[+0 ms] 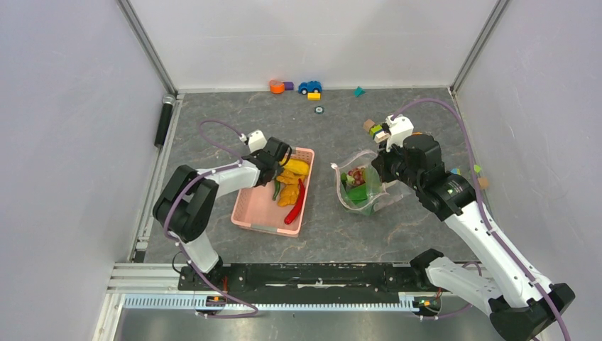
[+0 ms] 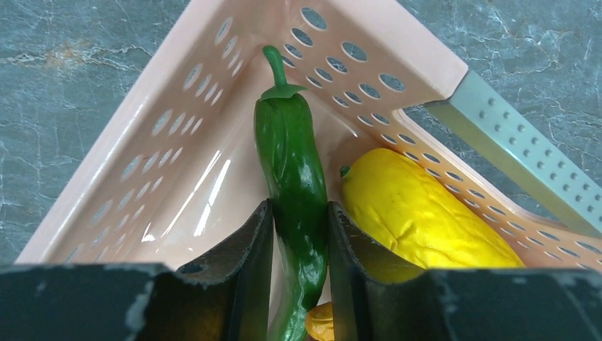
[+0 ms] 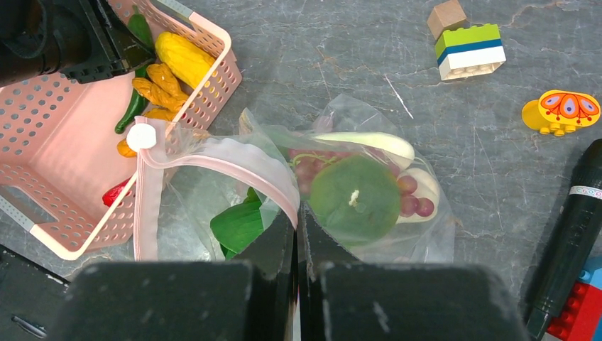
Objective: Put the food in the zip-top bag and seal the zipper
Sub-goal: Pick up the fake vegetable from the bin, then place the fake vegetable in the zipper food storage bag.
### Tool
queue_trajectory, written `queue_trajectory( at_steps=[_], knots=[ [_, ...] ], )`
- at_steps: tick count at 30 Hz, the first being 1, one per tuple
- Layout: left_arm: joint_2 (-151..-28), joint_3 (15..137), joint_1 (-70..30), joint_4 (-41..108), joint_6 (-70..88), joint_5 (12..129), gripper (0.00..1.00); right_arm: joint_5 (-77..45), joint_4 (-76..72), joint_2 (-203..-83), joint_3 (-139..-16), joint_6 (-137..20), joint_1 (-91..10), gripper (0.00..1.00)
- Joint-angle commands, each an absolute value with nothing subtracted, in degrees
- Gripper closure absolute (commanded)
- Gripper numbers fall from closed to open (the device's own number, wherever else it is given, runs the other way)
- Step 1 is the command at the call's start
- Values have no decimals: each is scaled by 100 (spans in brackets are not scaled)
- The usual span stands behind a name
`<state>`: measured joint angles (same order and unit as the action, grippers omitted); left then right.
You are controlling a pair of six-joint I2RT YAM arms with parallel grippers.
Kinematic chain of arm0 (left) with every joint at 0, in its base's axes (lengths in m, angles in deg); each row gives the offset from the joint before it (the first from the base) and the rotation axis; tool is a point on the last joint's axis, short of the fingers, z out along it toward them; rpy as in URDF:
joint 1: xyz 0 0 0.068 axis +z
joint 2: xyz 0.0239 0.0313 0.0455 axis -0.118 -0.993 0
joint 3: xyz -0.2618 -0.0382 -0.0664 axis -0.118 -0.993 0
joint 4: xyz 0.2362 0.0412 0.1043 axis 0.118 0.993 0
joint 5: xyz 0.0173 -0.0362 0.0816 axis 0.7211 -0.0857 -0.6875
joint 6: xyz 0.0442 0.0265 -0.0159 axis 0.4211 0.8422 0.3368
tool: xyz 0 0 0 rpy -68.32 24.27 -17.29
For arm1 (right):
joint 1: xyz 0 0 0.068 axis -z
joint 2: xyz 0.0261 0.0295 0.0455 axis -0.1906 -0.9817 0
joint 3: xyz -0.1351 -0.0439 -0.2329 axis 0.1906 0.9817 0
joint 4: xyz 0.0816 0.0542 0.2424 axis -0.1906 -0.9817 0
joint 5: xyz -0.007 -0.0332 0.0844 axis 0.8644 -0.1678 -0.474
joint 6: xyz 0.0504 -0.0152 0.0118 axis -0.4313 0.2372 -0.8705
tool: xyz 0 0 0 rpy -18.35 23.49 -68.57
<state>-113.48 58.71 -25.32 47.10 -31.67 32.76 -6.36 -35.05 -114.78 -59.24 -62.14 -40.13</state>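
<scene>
The clear zip-top bag [image 1: 360,186] lies right of the pink basket [image 1: 250,214]. It holds green leaves, a green round fruit [image 3: 355,200], grapes and a white piece. My right gripper [image 3: 297,219] is shut on the bag's pinkish zipper strip [image 3: 234,158] and holds the mouth open; the white slider [image 3: 141,136] sits at the strip's left end. My left gripper [image 2: 299,220] is inside the basket, shut on a green chili [image 2: 291,153]. A yellow piece [image 2: 419,213] lies beside it. Orange pieces [image 1: 289,193] and a red chili [image 1: 296,206] lie in the basket.
Building-block toys [image 3: 468,50], a yellow toy [image 3: 561,111] and a black cylinder [image 3: 571,234] lie right of the bag. A toy car [image 1: 309,87] and small toys stand by the back wall. A black cylinder [image 1: 164,122] lies at the left wall.
</scene>
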Motion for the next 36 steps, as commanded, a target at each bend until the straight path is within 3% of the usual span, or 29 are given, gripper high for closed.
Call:
queue_trajectory(
  at_steps=[1,10,16,23,28,31,36],
  knots=[
    [-10819,5960,-2504,4727,-3130,3290,78,-499,-3361,-11394,-5930,-6132,-4026,100],
    [-9757,5690,-2513,4657,-2719,3635,94,-512,-3366,-11402,-5938,-6147,-4026,100],
    [-9015,5534,-2513,4599,-2391,3985,98,-541,-3361,-11412,-5963,-6157,-4021,100],
    [-8198,5116,-2513,3617,-1290,6143,97,-705,-3327,-11433,-5954,-6185,-4020,100],
    [-7858,4896,-2530,2340,-852,8955,96,-802,-3255,-11414,-5975,-6183,-4022,100],
    [-7842,4814,-2627,1464,-1023,10701,88,-849,-3229,-11421,-5964,-6201,-4022,100],
    [-7927,5039,-2960,1669,-1248,10718,91,-998,-3200,-11350,-5957,-6242,-4030,100]
  ],
)
